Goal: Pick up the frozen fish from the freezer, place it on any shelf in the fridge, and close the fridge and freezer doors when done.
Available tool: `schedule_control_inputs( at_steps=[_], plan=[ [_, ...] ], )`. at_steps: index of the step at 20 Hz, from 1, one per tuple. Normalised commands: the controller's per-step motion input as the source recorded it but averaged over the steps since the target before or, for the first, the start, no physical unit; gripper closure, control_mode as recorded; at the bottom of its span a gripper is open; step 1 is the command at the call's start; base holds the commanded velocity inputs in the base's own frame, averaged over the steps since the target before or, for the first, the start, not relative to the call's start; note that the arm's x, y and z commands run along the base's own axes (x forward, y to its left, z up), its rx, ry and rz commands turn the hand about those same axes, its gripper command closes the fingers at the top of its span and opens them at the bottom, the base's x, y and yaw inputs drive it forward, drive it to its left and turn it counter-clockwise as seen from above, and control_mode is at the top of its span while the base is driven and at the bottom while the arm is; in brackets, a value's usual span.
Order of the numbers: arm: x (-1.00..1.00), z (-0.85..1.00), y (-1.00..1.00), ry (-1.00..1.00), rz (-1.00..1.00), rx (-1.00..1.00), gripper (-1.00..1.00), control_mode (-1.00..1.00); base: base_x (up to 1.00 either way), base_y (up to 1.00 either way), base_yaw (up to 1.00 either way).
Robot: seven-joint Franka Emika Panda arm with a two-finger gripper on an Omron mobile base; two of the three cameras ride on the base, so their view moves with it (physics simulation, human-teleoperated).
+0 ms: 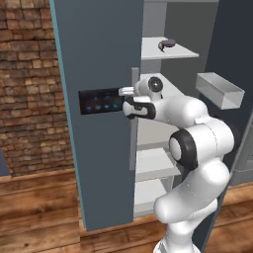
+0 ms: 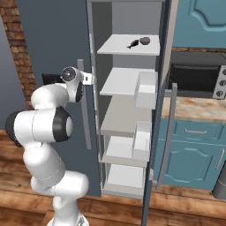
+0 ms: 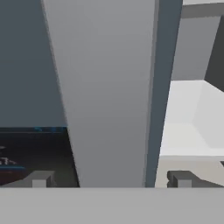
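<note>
The grey bar handle (image 3: 109, 92) is straddled by the wide-spread pincer (image 3: 109, 179), nothing yet gripped. It should be centred before closing. The frozen fish (image 2: 132, 44) is seen on the top shelf (image 2: 117, 46).

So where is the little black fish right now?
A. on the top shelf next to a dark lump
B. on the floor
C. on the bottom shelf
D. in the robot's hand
A: the fish lies on the top shelf beside the dark lump, away from the hand.
</note>
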Motion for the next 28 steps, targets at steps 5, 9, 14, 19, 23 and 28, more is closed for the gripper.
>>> schedule_control_inputs(
  at_steps=[5,9,14,19,23,28],
  plan=[
    [-0.16,0.62,0.14,-0.01,0.0,-0.01,-1.0,-1.0,0.0,0.0,0.0],
    [-0.67,0.85,0.0,-0.02,0.0,0.0,-1.0,-1.0,0.0,0.0,0.0],
    [-1.0,0.98,0.0,-0.02,0.0,0.0,-1.0,-1.0,0.0,0.0,0.0],
    [-1.0,0.74,-0.1,0.0,0.0,0.0,-1.0,-1.0,0.0,0.0,0.0],
    [-1.0,0.05,-0.32,-0.05,0.0,0.0,-1.0,-1.0,0.0,0.0,0.0],
    [-1.0,-0.07,-0.47,-0.09,0.0,0.0,-1.0,-1.0,0.0,0.0,0.0]
  ],
)
